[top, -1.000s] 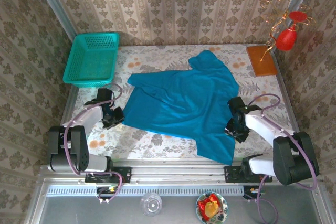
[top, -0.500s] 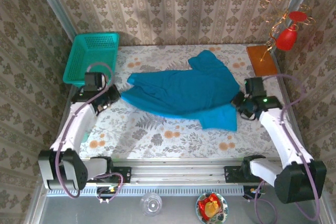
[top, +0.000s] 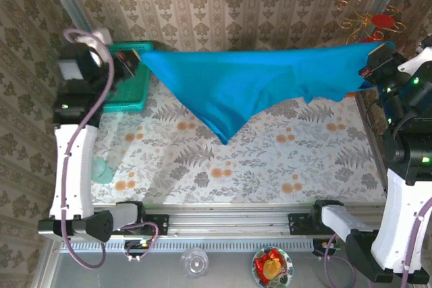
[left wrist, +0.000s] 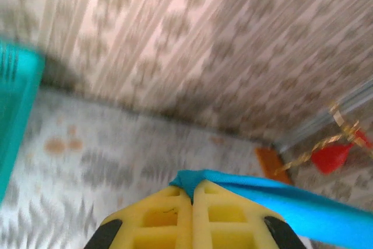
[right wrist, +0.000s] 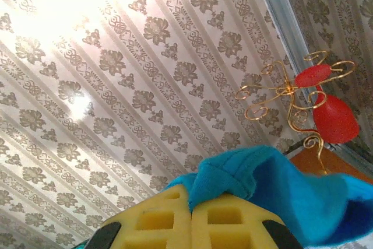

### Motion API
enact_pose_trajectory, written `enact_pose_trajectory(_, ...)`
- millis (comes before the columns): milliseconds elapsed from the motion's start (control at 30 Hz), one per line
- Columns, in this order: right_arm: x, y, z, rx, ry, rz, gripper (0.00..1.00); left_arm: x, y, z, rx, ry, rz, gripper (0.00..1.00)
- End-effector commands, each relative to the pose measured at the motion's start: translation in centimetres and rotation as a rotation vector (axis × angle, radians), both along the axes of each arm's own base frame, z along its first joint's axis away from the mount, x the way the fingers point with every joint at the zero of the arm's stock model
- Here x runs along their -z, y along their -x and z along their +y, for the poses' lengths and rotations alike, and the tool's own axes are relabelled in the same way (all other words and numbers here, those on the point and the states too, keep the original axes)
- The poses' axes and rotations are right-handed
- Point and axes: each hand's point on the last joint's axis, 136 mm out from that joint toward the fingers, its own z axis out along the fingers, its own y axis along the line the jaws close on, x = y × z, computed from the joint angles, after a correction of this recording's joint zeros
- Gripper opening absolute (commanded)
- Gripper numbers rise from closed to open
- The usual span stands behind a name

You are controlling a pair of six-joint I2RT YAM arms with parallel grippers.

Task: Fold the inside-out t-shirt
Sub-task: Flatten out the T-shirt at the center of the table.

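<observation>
The shirt has come up off the table. A second ago it lay flat there with both arms low beside it. Now both arms stand tall, and the shirt [top: 243, 85] hangs in the air between them, high over the table [top: 283, 166].

The shirt is pulled out wide, like washing on a line. Its top edge runs almost straight from one gripper to the other. Under that edge the blue cloth drops down to a point, closer to the left side. I cannot tell if the tip touches the table.

The left gripper [top: 130, 65] pinches the left end of the shirt. In the left wrist view its yellow fingers [left wrist: 166, 217] are pressed together, with a bit of blue cloth caught at the tips. The right gripper [top: 372, 71] pinches the right end. In the right wrist view its fingers are pressed together too, and a bunch of blue cloth sits between the tips.

The green basket [top: 125, 96] is at the far left corner, just behind the left gripper, partly hidden by the arm and the shirt. A red ornament [top: 383, 20] with curly gold wire stands at the far right corner. An orange board [left wrist: 269, 161] lies near it. At the near edge, in front of the arm bases, are a glass [top: 194, 261] and a small plate [top: 287, 276] with red and yellow food.
</observation>
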Motion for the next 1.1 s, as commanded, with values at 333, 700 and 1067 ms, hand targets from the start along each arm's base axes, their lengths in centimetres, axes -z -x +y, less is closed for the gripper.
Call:
enact_pose_trajectory(333, -2.7, 0.5, -2.9, 0.159, 0.095, 0.020, 0.00, 0.6, 0.6, 1.2, -0.034, -0.020, 0.007, 0.00)
enact_pose_trajectory(700, -1.3, -0.8, -1.8, 0.084, 0.068, 0.030, 0.00, -6.2, 3.3, 2.1, -0.055, -0.068, -0.138, 0.00)
enact_pose_trajectory(1067, -2.8, 4.9, -0.9, 0.078, 0.084, -0.061, 0.00, -10.4, 10.2, 4.0, -0.172, -0.111, -0.303, 0.00)
